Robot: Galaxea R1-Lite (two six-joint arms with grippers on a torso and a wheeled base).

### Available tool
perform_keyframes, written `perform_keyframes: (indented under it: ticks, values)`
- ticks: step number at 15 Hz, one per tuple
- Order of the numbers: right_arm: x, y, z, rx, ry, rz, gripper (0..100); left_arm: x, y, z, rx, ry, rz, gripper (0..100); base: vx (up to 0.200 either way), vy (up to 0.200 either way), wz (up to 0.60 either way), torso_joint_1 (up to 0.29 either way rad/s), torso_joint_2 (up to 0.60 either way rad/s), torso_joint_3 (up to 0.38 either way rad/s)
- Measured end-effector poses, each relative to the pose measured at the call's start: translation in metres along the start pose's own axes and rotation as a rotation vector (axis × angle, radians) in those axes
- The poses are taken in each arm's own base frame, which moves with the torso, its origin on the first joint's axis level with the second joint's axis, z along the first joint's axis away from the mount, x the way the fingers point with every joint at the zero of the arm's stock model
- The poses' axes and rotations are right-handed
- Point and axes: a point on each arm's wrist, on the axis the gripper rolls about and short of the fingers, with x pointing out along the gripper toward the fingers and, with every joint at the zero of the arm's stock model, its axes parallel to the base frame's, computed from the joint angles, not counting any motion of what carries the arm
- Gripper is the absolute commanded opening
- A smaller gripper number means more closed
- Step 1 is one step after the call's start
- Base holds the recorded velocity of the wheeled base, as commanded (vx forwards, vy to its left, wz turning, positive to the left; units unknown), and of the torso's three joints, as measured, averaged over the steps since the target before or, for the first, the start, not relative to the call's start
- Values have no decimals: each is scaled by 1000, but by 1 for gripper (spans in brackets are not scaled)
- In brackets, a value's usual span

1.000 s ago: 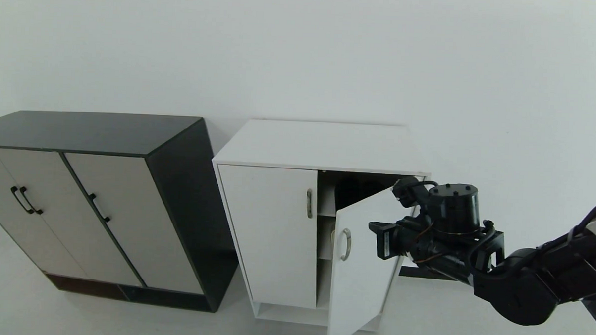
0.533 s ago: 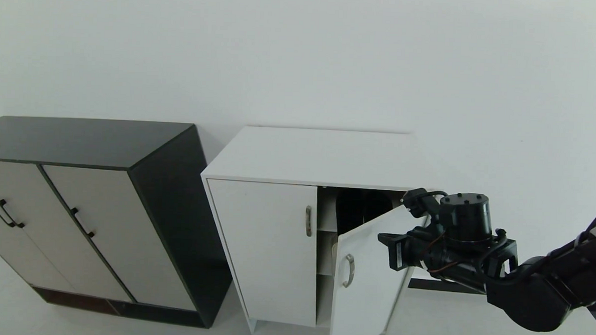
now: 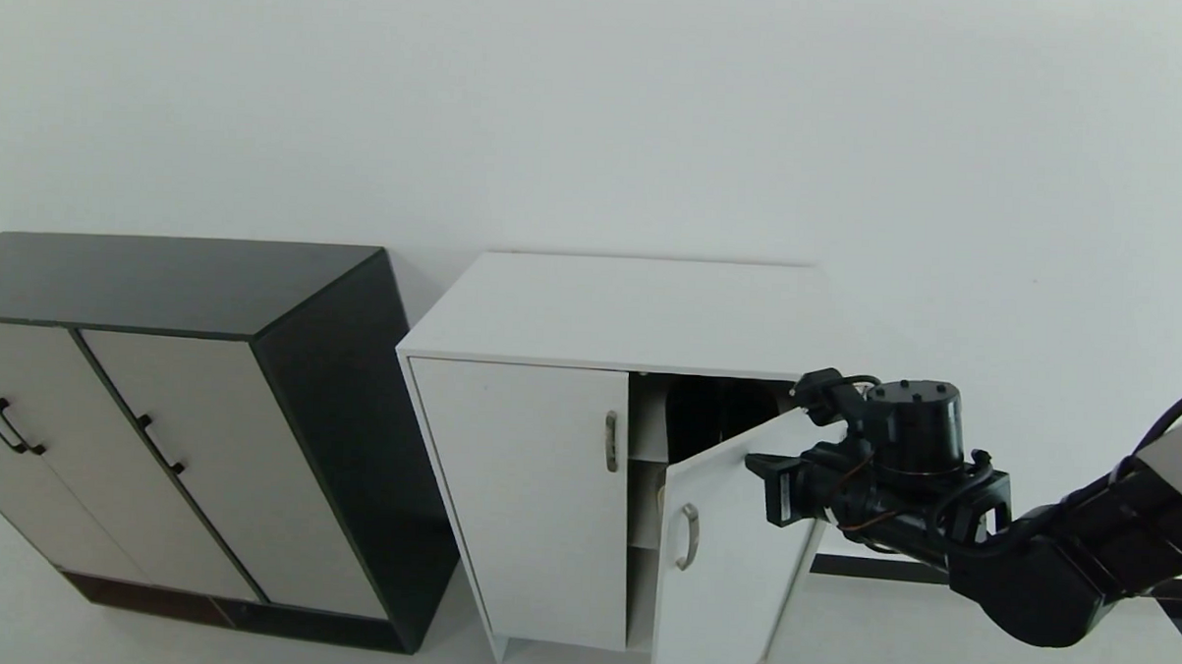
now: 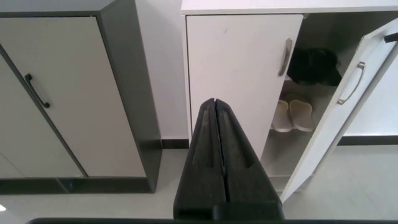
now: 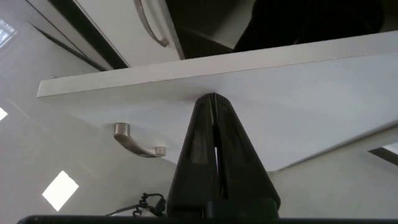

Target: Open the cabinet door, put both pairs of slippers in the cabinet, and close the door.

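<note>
The white cabinet has its left door shut and its right door standing partly ajar. My right gripper is shut, with its tip against the outer face of that door, above the curved handle. A dark pair of slippers lies on the upper shelf and a white pair on the shelf below. The dark pair also shows through the gap in the head view. My left gripper is shut on nothing, held low in front of the cabinet.
A black cabinet with three grey doors stands just left of the white one. A plain wall runs behind both. A dark strip lies on the pale floor to the right, and there is open floor in front.
The head camera has shifted, so the whole picture sits lower and further left. My right gripper stays on the door's outer face and has edged slightly left; the door's angle has barely changed.
</note>
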Motion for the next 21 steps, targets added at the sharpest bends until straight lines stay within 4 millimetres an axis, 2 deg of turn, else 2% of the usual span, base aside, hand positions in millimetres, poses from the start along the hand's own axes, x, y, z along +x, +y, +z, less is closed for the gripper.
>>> perform_keyframes:
  ticks: [11,21]
  values:
    - [38,-13,12,5,-54,-27,0,0,0,0,1,0,0,0,0,0,0,0,0,0]
    - [62,-29,9,16,-58,-57,0,0,0,0,2,0,1,0,0,0,0,0,0,0]
